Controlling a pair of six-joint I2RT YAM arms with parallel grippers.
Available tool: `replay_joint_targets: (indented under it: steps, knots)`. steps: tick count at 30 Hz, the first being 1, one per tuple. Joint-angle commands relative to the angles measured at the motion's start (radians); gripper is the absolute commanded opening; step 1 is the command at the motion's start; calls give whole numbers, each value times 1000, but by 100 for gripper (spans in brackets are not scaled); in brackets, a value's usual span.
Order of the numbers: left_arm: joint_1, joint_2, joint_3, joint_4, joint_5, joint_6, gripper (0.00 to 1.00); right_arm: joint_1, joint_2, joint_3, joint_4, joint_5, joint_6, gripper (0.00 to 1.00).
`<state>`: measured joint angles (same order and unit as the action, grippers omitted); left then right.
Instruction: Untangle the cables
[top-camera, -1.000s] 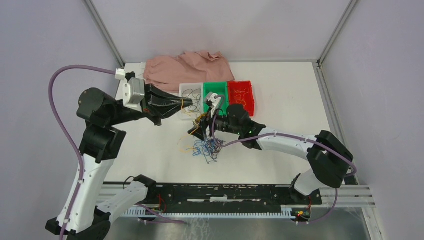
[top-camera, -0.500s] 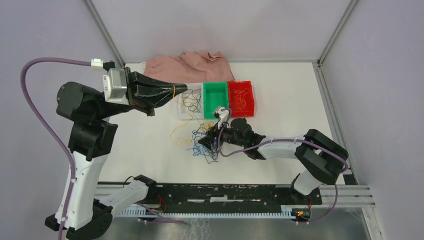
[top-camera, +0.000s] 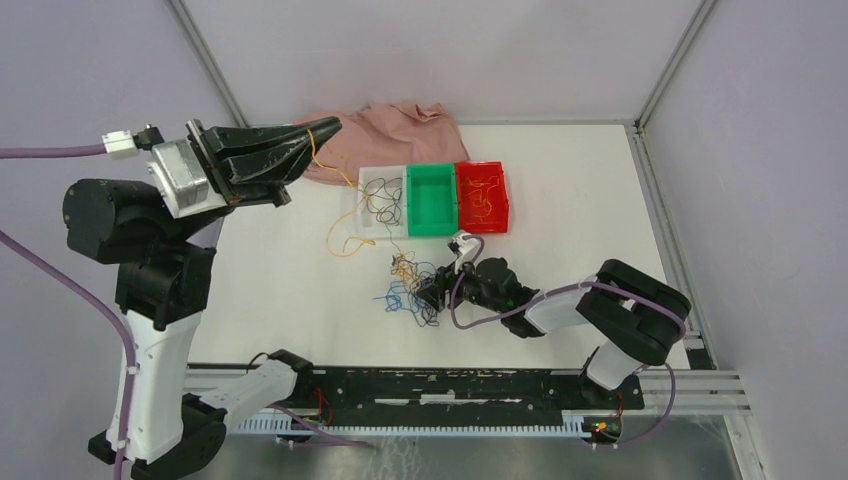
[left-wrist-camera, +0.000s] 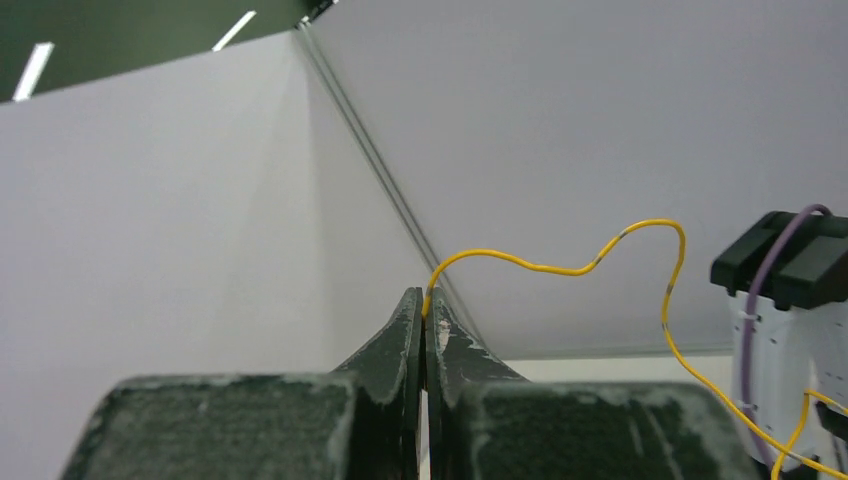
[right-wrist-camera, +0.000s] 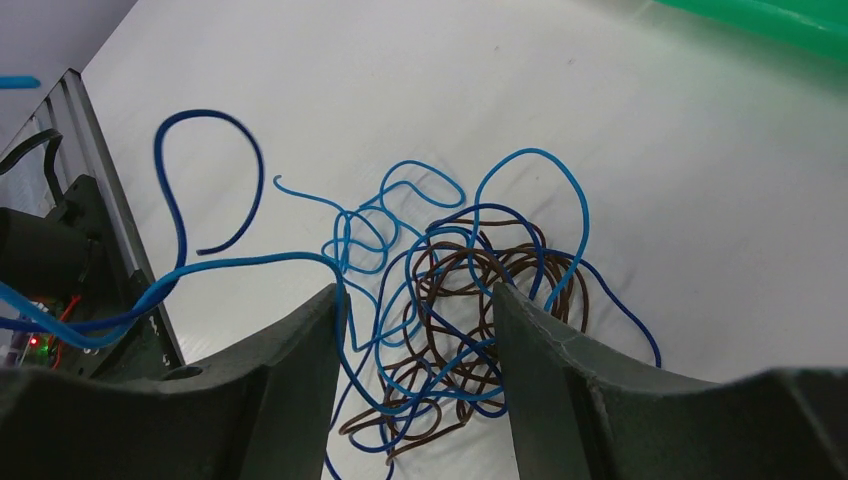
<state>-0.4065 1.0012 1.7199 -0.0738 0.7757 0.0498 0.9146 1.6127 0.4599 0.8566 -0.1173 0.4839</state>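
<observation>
A tangle of blue and dark brown cables (top-camera: 408, 297) lies on the white table, with a few orange strands at its far edge. My right gripper (top-camera: 428, 291) is low over it and open. In the right wrist view the two fingers (right-wrist-camera: 300, 340) straddle the blue and brown loops (right-wrist-camera: 470, 300). My left gripper (top-camera: 335, 123) is raised high at the back left, shut on one end of a yellow cable (top-camera: 350, 190). That cable hangs down to the table by the white bin. In the left wrist view the yellow cable (left-wrist-camera: 560, 268) leaves the pinched tips (left-wrist-camera: 425, 296).
Three bins stand in a row behind the tangle: a white bin (top-camera: 385, 169) with dark strands, a green bin (top-camera: 432, 200), and a red bin (top-camera: 506, 200) with orange strands. A pink cloth (top-camera: 385, 130) lies at the back. Walls enclose the table on three sides.
My left gripper has risen and swung back-left, drawing the yellow cable out of the tangle. My right gripper has moved nearer and lower onto the blue-brown tangle, its jaws narrowing.
</observation>
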Motion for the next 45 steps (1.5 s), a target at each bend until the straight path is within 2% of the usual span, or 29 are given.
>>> replay_joint_targets:
  steps: [1,5,12,20,23,25,26,29,31,36,38,40,41,45]
  knots:
    - [-2,18,74,81,-93,139,3,3,17,-32,141,28,50,62]
    - [-2,39,116,172,-187,193,3,3,28,-62,170,51,64,58]
    - [-2,77,164,353,-349,346,3,2,33,-130,185,140,69,33]
    - [-3,195,360,447,-447,504,3,3,32,-193,166,232,47,8]
    - [-2,234,420,485,-509,490,3,3,35,-203,152,260,44,4]
    - [-1,241,458,372,-468,460,3,3,23,-198,174,224,30,9]
    - [-2,229,447,323,-431,446,3,4,-1,-185,168,206,24,17]
    - [-2,151,271,297,-340,367,3,6,-135,-105,0,174,-4,43]
    - [-2,90,155,297,-313,333,3,11,-231,-39,-99,142,-35,55]
    - [-3,-13,-46,295,-278,273,3,16,-393,157,-331,12,-126,72]
    - [-2,-35,-93,290,-250,238,3,16,-430,225,-387,-42,-148,81]
    - [-3,-50,-132,285,-214,201,3,17,-457,277,-419,-91,-161,95]
    - [-2,-56,-147,282,-193,182,3,15,-475,295,-423,-106,-163,99]
    - [-2,-70,-206,263,-123,119,3,16,-494,364,-424,-155,-175,100]
